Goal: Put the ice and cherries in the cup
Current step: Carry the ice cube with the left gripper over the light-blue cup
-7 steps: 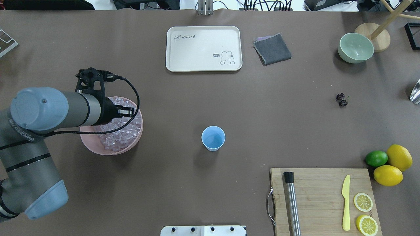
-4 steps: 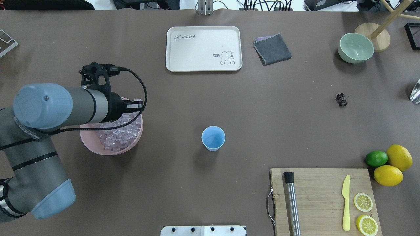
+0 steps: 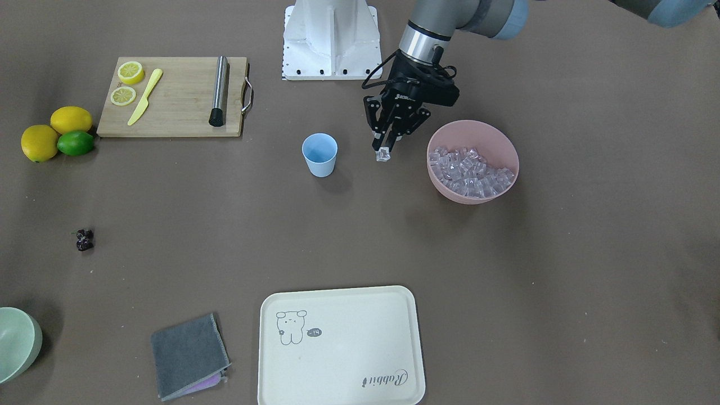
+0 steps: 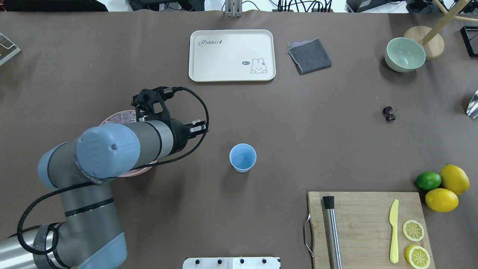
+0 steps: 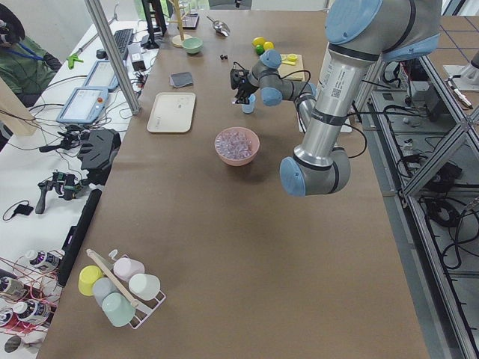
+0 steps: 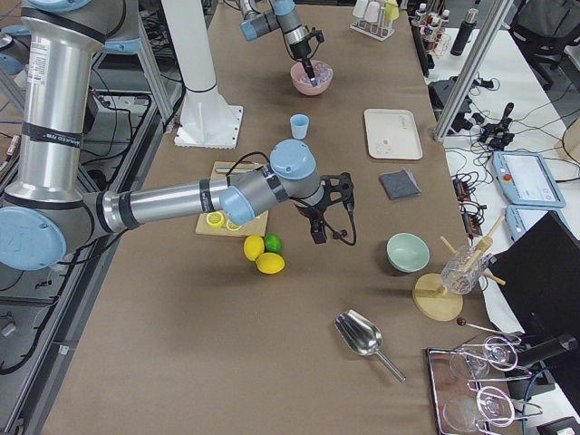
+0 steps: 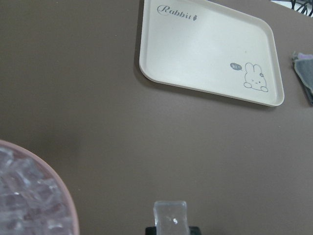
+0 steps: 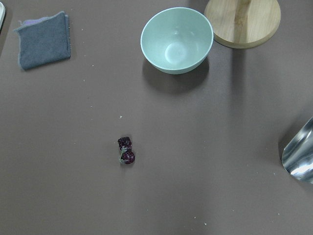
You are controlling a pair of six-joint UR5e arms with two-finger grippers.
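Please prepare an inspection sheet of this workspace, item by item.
Surface: brown table cover, no spill seen.
Job's things: light-blue plastic cup upright, looks empty; clear ice cubes fill the pink bowl; dark cherry cluster on the table, apart from cup.
Clutter: cream rabbit-print tray, grey cloth, pale green bowl, wooden board with yellow knife, lemon slices, metal rod; two lemons, one lime.
Pincers: left pincer shut on one ice cube, between pink bowl and cup; right pincer above the table, state cannot be told.
Cables: black cable loops at left wrist.
Surroundings: person at white side desk.

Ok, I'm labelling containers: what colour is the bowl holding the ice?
The bowl is pale pink, clearest in the front-facing view.
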